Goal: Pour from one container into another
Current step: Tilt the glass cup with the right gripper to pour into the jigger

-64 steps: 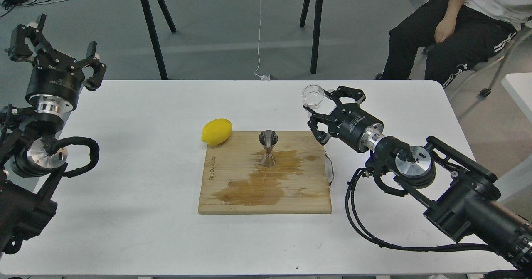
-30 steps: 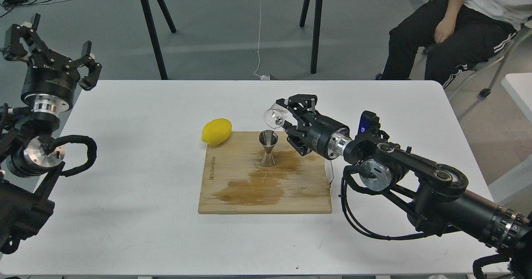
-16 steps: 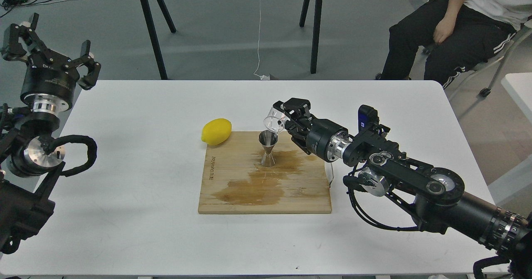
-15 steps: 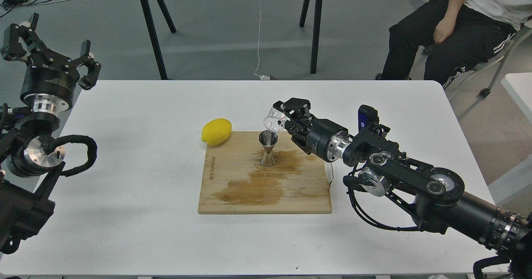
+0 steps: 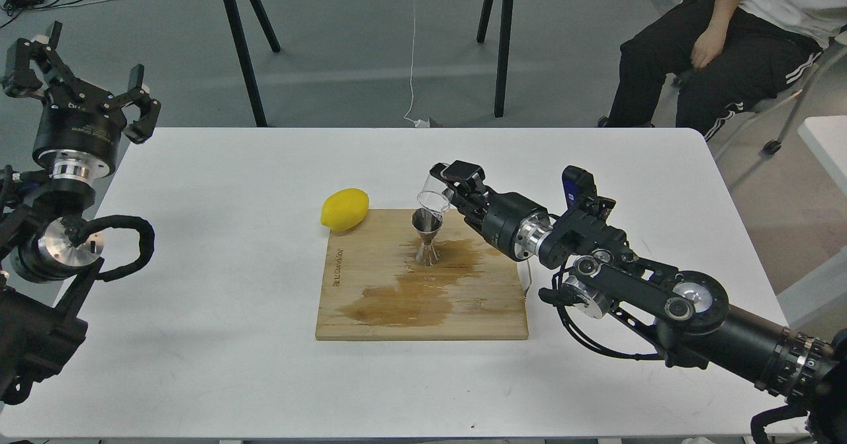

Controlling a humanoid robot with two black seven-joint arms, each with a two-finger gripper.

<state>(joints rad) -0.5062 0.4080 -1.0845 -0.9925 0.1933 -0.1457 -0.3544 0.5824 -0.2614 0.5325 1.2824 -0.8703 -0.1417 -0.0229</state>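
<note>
Lower centre of the frame: wooden board (image 5: 423, 311) on the white table (image 5: 218, 378), darkened with wet stains. Standing upright just beyond them, near the board's far edge, the steel jigger (image 5: 427, 237). Directly above it now, the glass cup (image 5: 433, 196), clamped in the right gripper (image 5: 450, 189) and tipped steeply, mouth down over the jigger's top cone. A second ago only half tilted and a little higher; two seconds ago upright and well off to the right. Judged: pour under way or just finishing.

Hard to make out: any stream, any liquid left in the cup, whether rim touches rim.

Left of the board's far corner, a lemon (image 5: 345, 209).

Upper left, left gripper (image 5: 83, 77) raised clear of the table, fingers spread, holding nothing.
</note>
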